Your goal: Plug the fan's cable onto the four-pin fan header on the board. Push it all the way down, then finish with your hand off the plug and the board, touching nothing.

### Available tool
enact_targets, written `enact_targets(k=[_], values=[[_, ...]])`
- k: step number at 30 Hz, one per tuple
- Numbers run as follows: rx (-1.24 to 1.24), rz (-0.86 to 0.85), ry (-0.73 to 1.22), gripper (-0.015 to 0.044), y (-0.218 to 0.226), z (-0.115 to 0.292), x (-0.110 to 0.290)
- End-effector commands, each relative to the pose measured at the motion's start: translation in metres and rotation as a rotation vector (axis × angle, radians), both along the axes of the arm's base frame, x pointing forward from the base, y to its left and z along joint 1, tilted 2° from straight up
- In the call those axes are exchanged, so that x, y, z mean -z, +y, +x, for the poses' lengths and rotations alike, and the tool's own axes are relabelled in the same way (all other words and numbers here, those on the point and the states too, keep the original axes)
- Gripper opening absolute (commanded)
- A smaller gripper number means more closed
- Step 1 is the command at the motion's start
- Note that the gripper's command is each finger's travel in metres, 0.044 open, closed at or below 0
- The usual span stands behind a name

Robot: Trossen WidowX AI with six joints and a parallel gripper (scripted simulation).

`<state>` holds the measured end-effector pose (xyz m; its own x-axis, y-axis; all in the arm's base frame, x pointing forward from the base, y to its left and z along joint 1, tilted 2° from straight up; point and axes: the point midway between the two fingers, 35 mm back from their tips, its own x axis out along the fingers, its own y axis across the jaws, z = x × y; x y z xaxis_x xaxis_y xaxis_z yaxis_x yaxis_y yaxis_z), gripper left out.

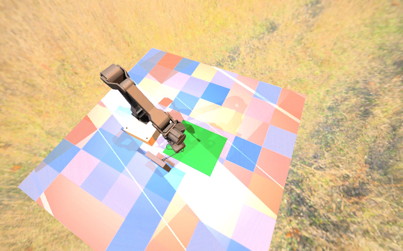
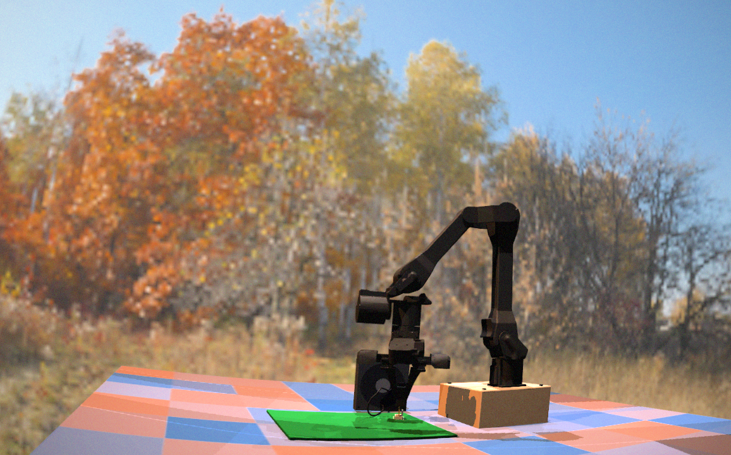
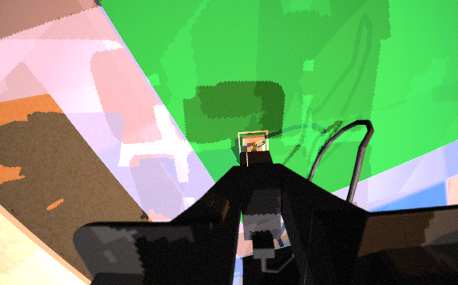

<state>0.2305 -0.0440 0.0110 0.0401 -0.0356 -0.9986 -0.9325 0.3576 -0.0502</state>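
Note:
The green board [image 1: 207,159] [image 2: 328,428] [image 3: 423,36] lies flat. The small pale four-pin header [image 2: 398,417] [image 3: 254,139] stands near its edge. My gripper [image 3: 256,172] points down, shut on the small dark plug [image 3: 256,158]. In the wrist view the plug covers the header's near part. Whether plug and header touch, I cannot tell. In the exterior view the fingertips are just above the header, partly in front of the dark fan [image 1: 157,160] [image 2: 365,390]. The fan stands upright beside the board. Its dark cable loops up at the right in the wrist view. The top view hides the fingertips.
The arm's base stands on a wooden block [image 1: 140,132] [image 2: 509,408] [image 3: 66,166] close to the header's side of the board. The table top [image 1: 134,199] has a checkered pattern. Shadows of the arm and cable fall across the board.

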Motion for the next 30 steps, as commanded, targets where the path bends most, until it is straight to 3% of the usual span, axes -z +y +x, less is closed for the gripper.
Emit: enact_targets(k=[1,30], values=[[0.003,0.003,0.001,0.0000,0.0006,-0.0011,0.0013],[0.000,0.003,0.001,0.0000,0.0002,0.0005,0.0067]])
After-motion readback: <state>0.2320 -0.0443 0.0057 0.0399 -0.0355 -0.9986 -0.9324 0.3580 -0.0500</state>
